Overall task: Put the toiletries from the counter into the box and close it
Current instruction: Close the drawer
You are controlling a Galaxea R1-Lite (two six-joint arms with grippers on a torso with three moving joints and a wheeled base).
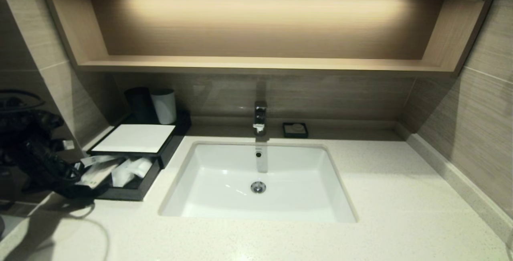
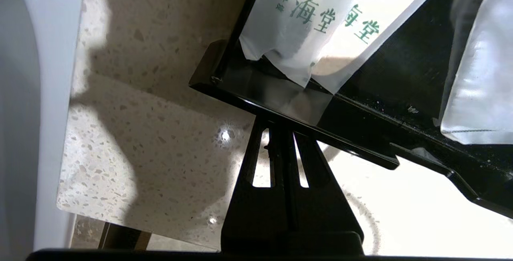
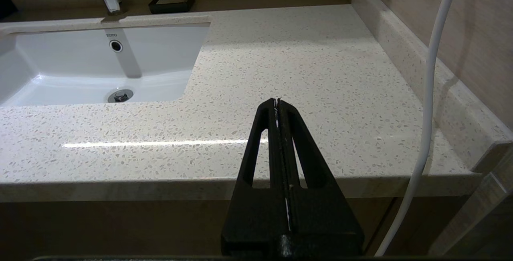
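Pressing against the front wall of the open drawer (image 2: 320,120), the left tool (image 2: 280,126) has its fingers shut tight together and holds nothing; in its wrist view the joined tips meet the glossy black lip near one corner. That reads as a pusher's pose, not a grasper's: a closed tip is stiff and narrow, fit to shove the drawer back under the box (image 1: 136,138). In the head view the left arm comes in low from the left edge, its tool dark against the dark drawer and hard to make out there.

Inside the drawer lie the packets (image 1: 116,168), pale and translucent; the wrist view shows two with green print overlapping near the front wall and another shiny pouch (image 2: 477,72) further along. No packet shows on the bench (image 1: 380,197) in any view, so the loading looks done and only the closing is left. The drawer stands pulled well out from under the white top panel. One packet seems to ride up on the left side wall, and it could catch on the way in.

Behind the box stand a black cup (image 1: 140,102) and a white cup (image 1: 164,106), with the sink (image 1: 256,181) just beside the box.

The right tool (image 3: 277,101) is parked with fingers pressed together, empty, off the front edge of the bench and well apart from the work
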